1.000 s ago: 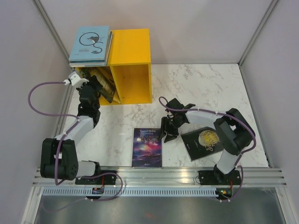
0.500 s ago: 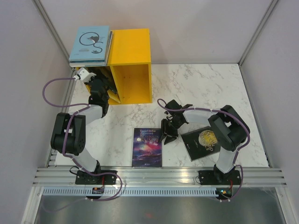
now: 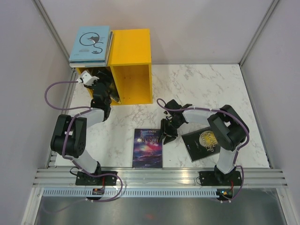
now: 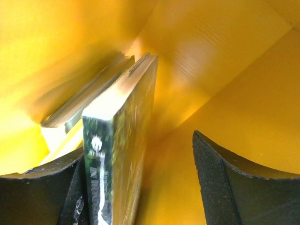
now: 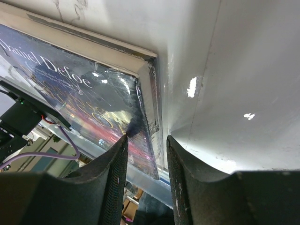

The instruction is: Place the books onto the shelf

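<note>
While left gripper [image 4: 137, 174] gapes beside green book [image 4: 125, 136], right gripper [image 5: 147, 140] perhaps pinching purple book [image 5: 70, 91].

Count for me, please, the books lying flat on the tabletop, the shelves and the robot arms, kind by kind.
Books flat on the tabletop: 2, the purple galaxy book and the black-and-gold book
Shelves: 1, the yellow shelf
Robot arms: 2, the left arm and the right arm
Total: 5
</note>
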